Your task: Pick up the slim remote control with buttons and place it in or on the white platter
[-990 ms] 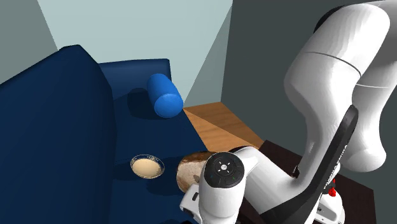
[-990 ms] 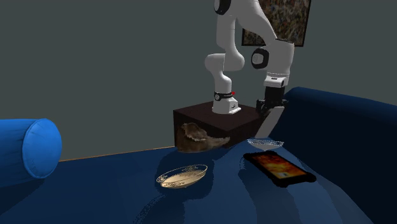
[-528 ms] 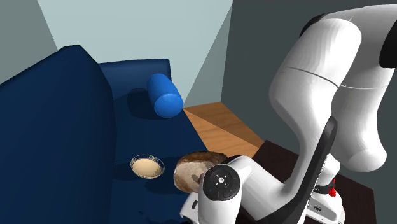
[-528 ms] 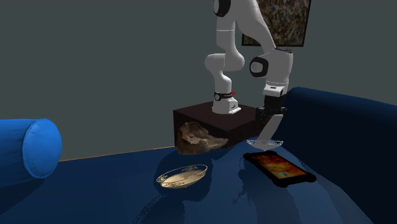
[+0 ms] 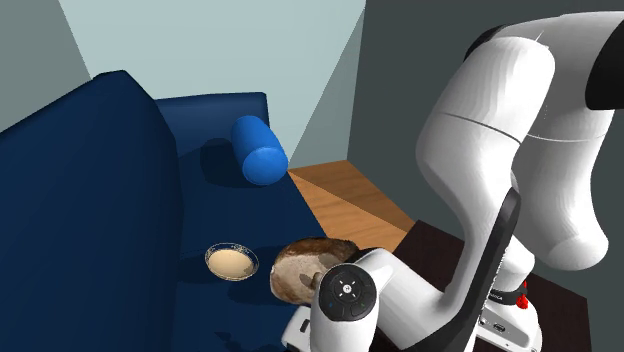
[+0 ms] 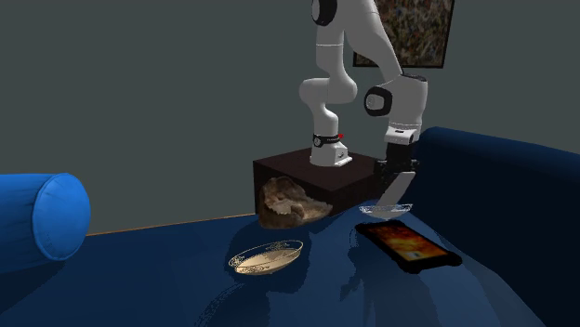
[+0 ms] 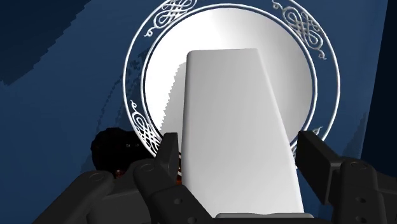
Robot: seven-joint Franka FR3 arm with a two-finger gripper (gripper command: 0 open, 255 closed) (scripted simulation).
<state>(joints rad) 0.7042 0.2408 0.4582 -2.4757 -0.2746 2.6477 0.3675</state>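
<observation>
Placing | gripper (image 7: 242, 149) hovering over white platter (image 7: 162, 70) | jaws clamping pale remote (image 7: 229, 102), holding it centred above for lowering

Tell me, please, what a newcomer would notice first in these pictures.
The tall white arm, standing on a dark box, catches the eye first. Its end effector hangs over a white platter with a scrolled rim on the blue sofa, a plain white remote above the platter's middle. Beside the platter lies a dark flat device with an orange screen.
</observation>
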